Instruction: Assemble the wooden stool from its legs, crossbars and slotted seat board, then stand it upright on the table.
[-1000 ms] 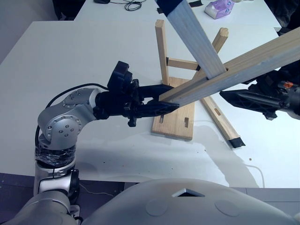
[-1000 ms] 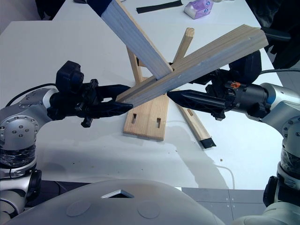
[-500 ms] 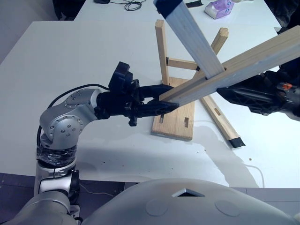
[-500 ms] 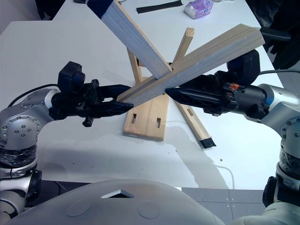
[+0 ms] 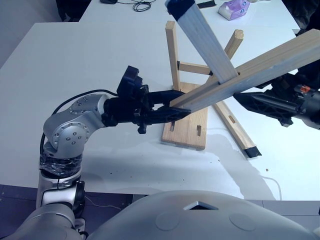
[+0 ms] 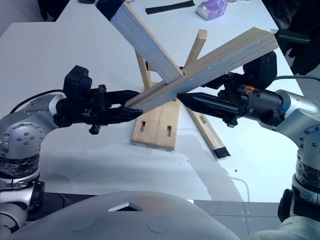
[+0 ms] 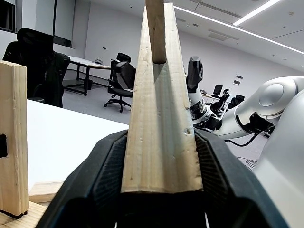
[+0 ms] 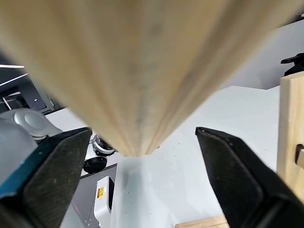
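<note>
L jaws are shut hard on the low end of the held leg (image 5: 240, 77), one pad on each flat side. That leg is up in the air. Its long axis runs from the L jaws up & off to the robot's right. A crossbar is plugged into it about mid-length and slants up to the far left.

R jaws sit just under the held leg, right of the joint, tips pointing left twd the L jaws. They're wide open w/ the wood lying over the gap and nothing gripped.

Down on the surface (image 5: 75, 60) the seat board (image 5: 187, 117) lies flat below the gripped end. Two standing legs (image 5: 172, 55) are planted at its far end w/ a crossbar (image 5: 194, 67) between them. A loose leg (image 5: 235, 127) lies just beside the board's right edge.

What the next move turns on, I'd say: the R arm is nearer the free high half, and the leg already lies across its open jaws. But the axis is tilted, so the jaws must match that slant or the pair could twist in the L grip. The free slots (image 5: 198, 130) are at the board's near end.
</note>
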Controlling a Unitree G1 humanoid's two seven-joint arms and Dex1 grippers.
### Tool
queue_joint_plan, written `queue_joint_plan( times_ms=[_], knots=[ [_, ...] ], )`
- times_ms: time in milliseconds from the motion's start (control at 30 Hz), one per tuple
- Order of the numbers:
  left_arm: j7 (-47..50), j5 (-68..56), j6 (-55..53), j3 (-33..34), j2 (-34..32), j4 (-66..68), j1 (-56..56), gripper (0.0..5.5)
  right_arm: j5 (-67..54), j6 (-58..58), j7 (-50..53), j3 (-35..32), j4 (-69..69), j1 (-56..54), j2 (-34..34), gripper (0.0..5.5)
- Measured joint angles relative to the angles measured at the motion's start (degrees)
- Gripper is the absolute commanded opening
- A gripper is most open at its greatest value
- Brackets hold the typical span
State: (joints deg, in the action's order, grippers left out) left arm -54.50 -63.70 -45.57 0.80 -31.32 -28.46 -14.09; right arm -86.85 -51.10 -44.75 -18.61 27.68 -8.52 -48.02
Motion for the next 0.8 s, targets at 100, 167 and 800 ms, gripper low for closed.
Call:
queue_joint_plan(
  times_ms=[100, 167, 800],
  knots=[
    [0.08, 0.0, 0.0, -0.27, 0.15, -0.05, 0.0, 2.05, -0.86, 0.0, 0.59, 0.08, -0.08, -0.52, 0.41, 3.98],
    [0.31, -0.01, 0.0, -0.33, 0.25, -0.07, 0.0, 2.05, -1.09, 0.0, 1.07, 0.28, 0.02, -0.58, 0.7, 3.98],
    [0.58, 0.31, 0.22, -0.96, 0.58, -0.06, 0.18, 2.05, -3.15, 0.01, 3.53, 0.91, 0.74, -1.4, 2.95, 2.22]
  ],
)
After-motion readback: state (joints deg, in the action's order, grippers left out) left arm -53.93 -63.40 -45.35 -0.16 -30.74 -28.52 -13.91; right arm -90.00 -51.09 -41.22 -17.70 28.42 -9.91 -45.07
